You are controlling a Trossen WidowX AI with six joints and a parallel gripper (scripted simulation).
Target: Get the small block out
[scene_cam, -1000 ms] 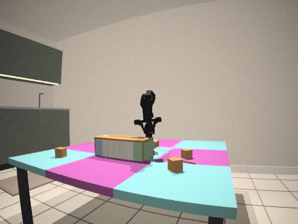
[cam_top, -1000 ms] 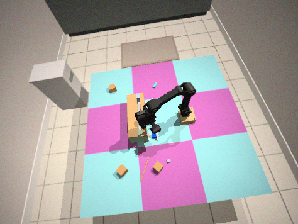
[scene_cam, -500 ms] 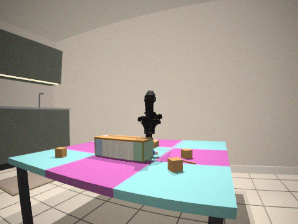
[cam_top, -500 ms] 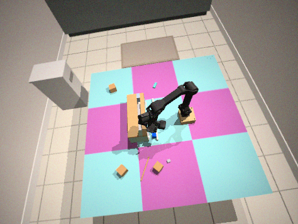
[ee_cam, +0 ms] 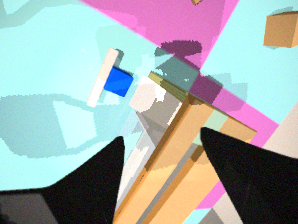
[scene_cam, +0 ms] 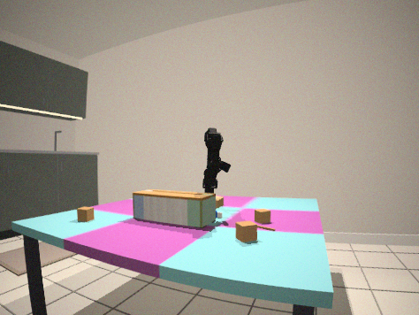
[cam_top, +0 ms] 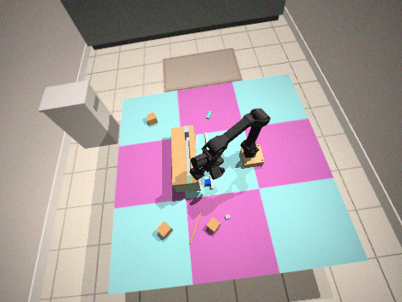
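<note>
The small blue block lies on the cyan table patch just outside the near end of the box, against a thin white strip. The box is long, with tan wood edges and a clear front. My gripper is open and empty. It hovers over the box's near end, with the block a short way ahead of the fingertips and a little to the left. A pale piece sits at the box's end beside the block.
Tan cubes lie about the table, and three of them also show in the side view. A thin stick, a small grey cube and a teal piece also lie there. The arm's base stands right of the box.
</note>
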